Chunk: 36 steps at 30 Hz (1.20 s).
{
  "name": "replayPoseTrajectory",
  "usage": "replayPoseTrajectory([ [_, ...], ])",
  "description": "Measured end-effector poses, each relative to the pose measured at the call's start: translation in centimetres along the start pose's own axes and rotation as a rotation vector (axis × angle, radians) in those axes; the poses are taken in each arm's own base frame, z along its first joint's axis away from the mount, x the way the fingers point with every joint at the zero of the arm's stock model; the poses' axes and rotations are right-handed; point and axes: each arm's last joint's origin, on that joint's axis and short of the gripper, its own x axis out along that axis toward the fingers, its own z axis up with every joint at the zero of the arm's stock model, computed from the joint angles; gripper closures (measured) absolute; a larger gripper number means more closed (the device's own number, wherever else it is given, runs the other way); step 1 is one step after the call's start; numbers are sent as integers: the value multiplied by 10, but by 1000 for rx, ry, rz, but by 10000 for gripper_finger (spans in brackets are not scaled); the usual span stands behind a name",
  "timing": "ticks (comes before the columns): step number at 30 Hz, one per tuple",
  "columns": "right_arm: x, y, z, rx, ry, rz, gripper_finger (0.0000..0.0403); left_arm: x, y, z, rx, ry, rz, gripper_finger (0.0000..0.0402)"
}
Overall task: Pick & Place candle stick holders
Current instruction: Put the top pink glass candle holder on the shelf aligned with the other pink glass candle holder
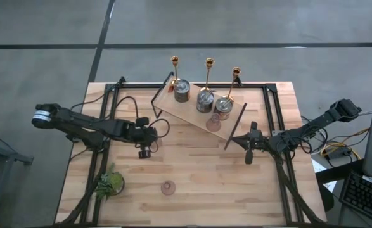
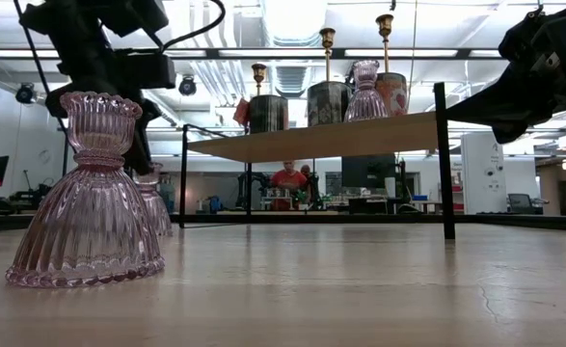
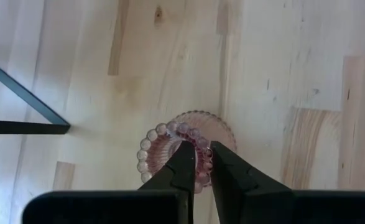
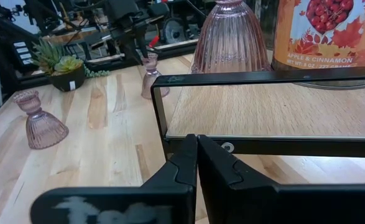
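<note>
My left gripper [image 1: 145, 147] is shut on the rim of a pink glass holder [image 3: 216, 127] at the table's left middle. A second pink holder [image 1: 168, 187] stands on its wide base near the front edge. A third pink holder [image 1: 214, 121] stands on the wooden shelf [image 1: 186, 111], beside three round candle jars. Three gold candlesticks [image 1: 209, 63] stand at the shelf's far edge. My right gripper [image 1: 249, 154] is shut and empty, just right of the shelf's near right leg. My left gripper pinches the pink holder's beaded cup rim [image 3: 202, 144] between its two fingers, one finger inside the cup and one outside. The fingers come from above, pointing down. The holder stands upright; its base [image 4: 150, 94] looks to be on the table.
A small green plant in a pot [image 1: 109, 183] stands at the near left. The shelf's black frame legs [image 1: 235, 126] stand on the table's far half. A black bar of that frame [image 4: 263, 78] lies right in front of my right gripper [image 4: 198, 146].
</note>
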Motion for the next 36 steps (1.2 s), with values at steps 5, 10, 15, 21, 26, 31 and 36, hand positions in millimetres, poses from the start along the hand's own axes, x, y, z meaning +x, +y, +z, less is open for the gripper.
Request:
replayPoseTrajectory([
  [5,0,0,0,0,0,0,394,-7,1,9,5,-24,-2,369],
  [10,0,0,0,0,0,0,394,-18,2,21,26,-54,2,369],
  [15,0,0,0,0,0,0,394,-28,3,31,34,-82,-13,384],
  [21,0,0,0,0,0,0,394,-33,4,35,40,-86,-14,393],
  [26,0,0,0,0,0,0,394,-31,3,35,29,-94,-36,393],
  [31,0,0,0,0,0,0,394,-30,-2,34,40,-96,-27,394],
  [36,0,0,0,0,0,0,394,-31,-2,35,44,-96,-28,394],
])
